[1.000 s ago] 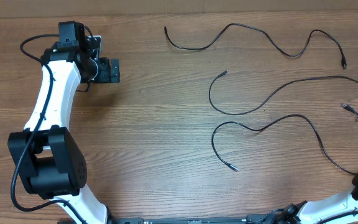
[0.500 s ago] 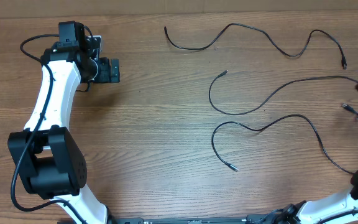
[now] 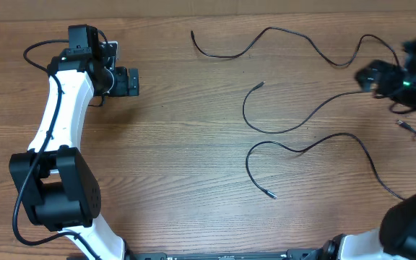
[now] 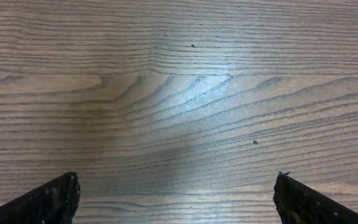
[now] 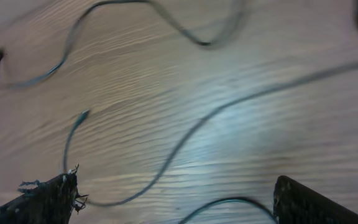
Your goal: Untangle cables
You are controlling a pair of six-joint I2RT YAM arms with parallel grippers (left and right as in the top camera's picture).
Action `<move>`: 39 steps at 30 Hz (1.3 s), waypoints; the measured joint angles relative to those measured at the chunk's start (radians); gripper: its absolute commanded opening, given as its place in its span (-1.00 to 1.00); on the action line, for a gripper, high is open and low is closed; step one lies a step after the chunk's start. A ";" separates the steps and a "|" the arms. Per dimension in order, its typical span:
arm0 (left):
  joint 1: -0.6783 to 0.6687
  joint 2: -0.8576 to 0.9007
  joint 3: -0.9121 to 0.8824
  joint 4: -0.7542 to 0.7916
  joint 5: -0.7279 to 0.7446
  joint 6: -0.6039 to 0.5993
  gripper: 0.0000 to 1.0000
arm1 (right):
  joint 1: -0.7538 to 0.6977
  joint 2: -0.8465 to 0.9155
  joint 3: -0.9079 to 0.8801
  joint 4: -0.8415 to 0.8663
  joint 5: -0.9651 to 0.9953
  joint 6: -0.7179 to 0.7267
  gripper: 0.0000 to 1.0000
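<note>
Three thin black cables lie apart on the wooden table. The top cable snakes along the far edge. The middle cable loops from a small plug tip toward the right. The lower cable curves below it. My right gripper hovers open and empty over the right part of the cables. In the right wrist view its jaws frame the middle cable and the lower cable, blurred. My left gripper is open and empty at the far left, its jaws over bare wood.
Two small plug ends lie near the table's right edge, under my right arm. The table's far edge runs just behind the top cable. The left arm's white links stretch along the left side.
My right arm has swung in from the right edge, moving up and left until its gripper is over the cables' right ends. The cables and the left arm have not moved.
</note>
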 measured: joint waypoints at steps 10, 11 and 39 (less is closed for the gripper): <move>0.000 0.000 0.000 -0.001 0.000 0.000 0.99 | 0.265 -0.020 0.001 -0.028 0.080 -0.007 1.00; 0.000 0.000 0.000 0.000 0.000 0.000 0.99 | 0.275 -0.020 0.001 -0.029 0.082 -0.006 1.00; 0.000 0.000 0.000 0.000 0.000 0.000 0.99 | 0.293 -0.020 0.001 -0.028 0.097 -0.007 1.00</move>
